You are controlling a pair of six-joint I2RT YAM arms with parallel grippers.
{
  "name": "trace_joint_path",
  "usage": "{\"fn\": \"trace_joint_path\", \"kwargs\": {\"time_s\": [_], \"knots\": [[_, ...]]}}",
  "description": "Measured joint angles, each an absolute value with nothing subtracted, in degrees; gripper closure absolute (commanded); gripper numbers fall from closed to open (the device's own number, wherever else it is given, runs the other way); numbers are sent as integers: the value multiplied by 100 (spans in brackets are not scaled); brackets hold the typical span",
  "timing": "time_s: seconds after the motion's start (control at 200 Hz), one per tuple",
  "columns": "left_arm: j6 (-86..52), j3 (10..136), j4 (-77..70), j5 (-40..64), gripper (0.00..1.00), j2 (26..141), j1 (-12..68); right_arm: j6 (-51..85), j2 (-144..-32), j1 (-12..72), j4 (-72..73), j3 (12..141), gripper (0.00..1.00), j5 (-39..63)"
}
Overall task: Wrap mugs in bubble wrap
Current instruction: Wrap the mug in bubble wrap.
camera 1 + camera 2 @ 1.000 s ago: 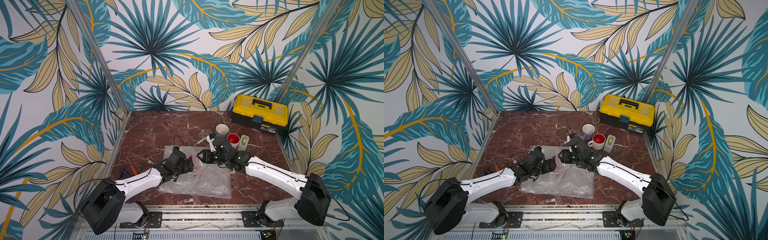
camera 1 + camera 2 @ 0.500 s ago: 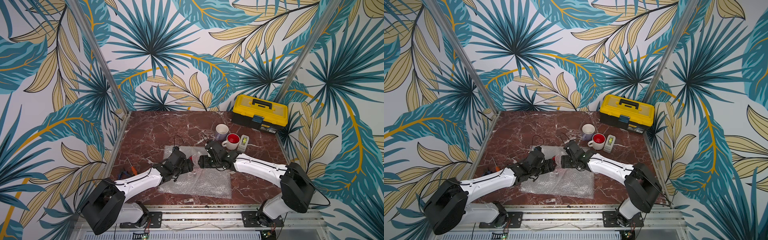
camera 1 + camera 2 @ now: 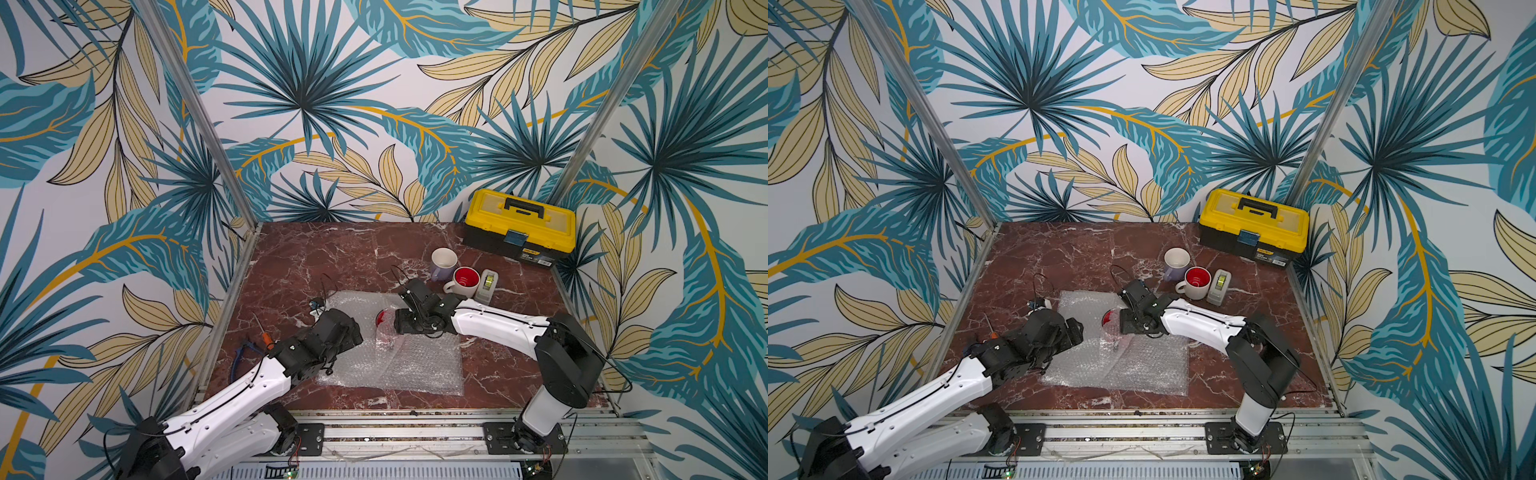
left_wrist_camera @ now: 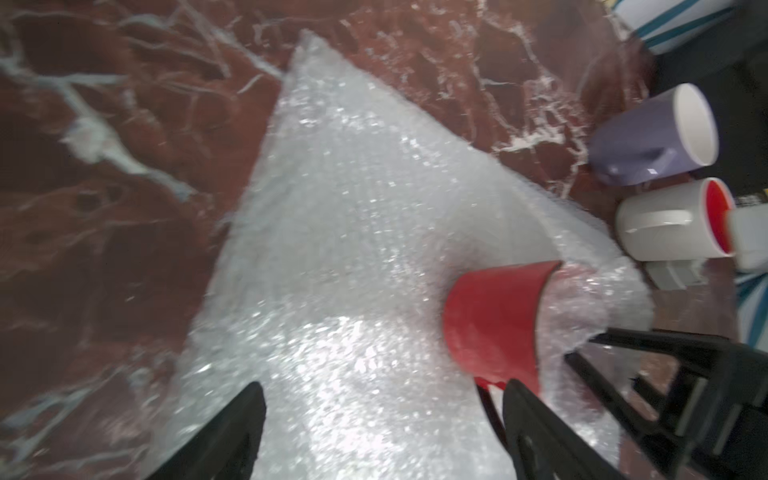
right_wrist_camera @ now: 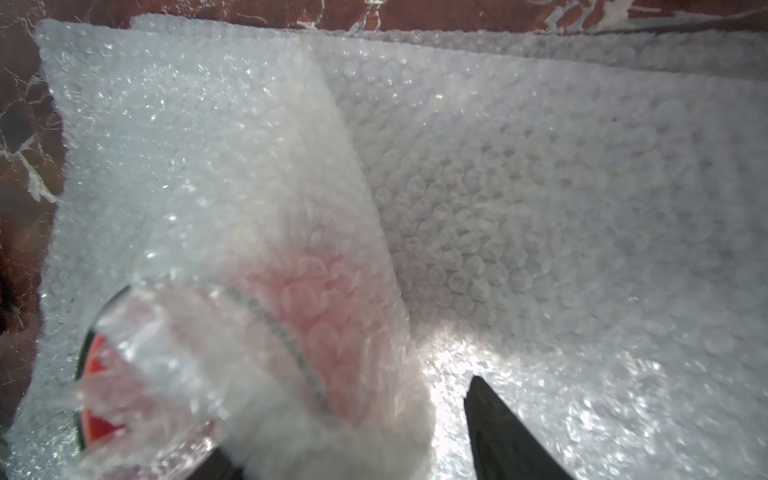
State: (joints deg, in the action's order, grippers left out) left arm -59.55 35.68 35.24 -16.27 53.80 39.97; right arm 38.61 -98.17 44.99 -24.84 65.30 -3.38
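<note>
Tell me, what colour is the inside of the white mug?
The white mug is bright red inside; this shows best in a top view.

Open marble across the far-left corner and along the far edge of the bench [image 3: 324, 257]. Far-right corner shut off by a yellow toolbox [image 3: 519, 224]; just in front, a tight row of lavender mug [image 3: 441, 262], white mug [image 3: 464, 283] and tape dispenser [image 3: 487, 286]. Middle taken by bubble wrap [image 3: 407, 365], with the red mug [image 3: 381, 321] hemmed between right gripper [image 3: 394, 327] and left gripper [image 4: 382, 386]. Small tools, perhaps a screwdriver [image 3: 262, 330], by the left edge.
</note>
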Motion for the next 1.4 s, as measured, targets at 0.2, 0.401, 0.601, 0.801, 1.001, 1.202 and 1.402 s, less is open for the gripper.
{"fn": "trace_joint_path", "kwargs": {"time_s": [0.2,0.401,0.601,0.801,1.001,1.202,1.402], "knots": [[-6259,3529,4650,-1780,7,5404,3957,3857,-9963,4499,-2606,6698,34,-314],[-6418,3367,5009,-1719,2,5660,3894,3854,-9990,4499,-2674,6731,34,-301],[-6357,3293,4884,-1522,5,5651,3802,3854,-9992,4499,-2681,6731,34,-272],[-6191,2974,4405,-958,1,5531,3640,3854,-10027,4499,-2683,6742,34,-231],[-6112,2950,4209,-591,14,5511,3542,3854,-10029,4499,-2683,6742,34,-211],[-6053,2950,4178,-75,26,5387,3540,3852,-10029,4499,-2685,6742,34,-211],[-6080,2950,4182,427,48,5384,3540,3854,-10029,4499,-2683,6742,34,-209]]}}
